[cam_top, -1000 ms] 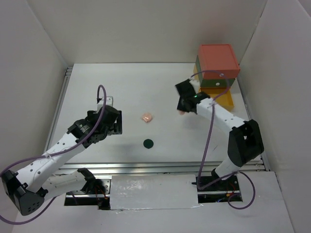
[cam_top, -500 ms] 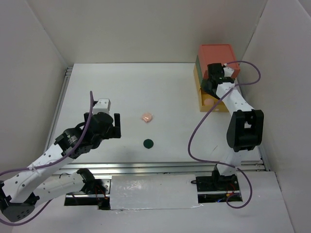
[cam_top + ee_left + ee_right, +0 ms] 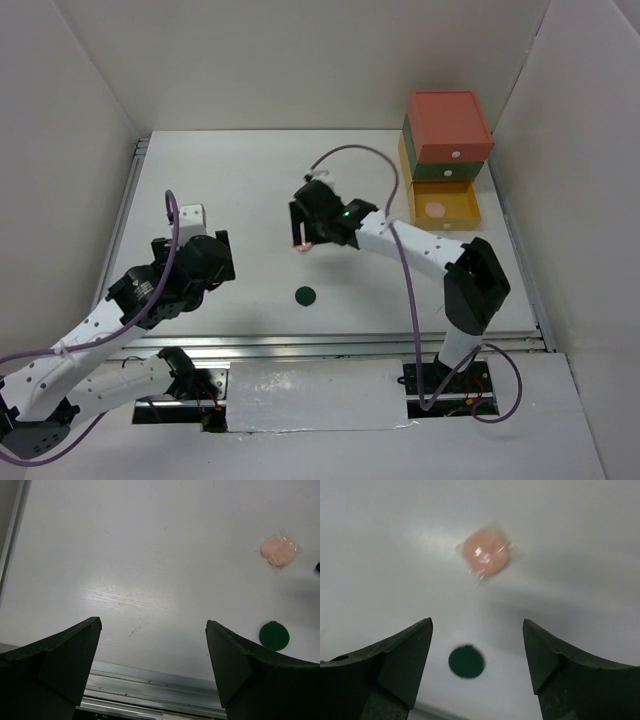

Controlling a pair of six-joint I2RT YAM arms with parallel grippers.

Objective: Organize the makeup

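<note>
Peach under clear film, the peach compact (image 3: 303,244) lies mid-table with the right gripper (image 3: 305,227) just above it. The dark-green compact (image 3: 305,296) sits nearer the bases, and a pink compact (image 3: 436,210) seems to lie in the open yellow drawer (image 3: 466,205). The left gripper (image 3: 215,258) hangs well apart.

Left wrist: jaws wide, empty, both compacts off right.

Right wrist: jaws spread, holding nothing, the peach compact ahead between them.
</note>
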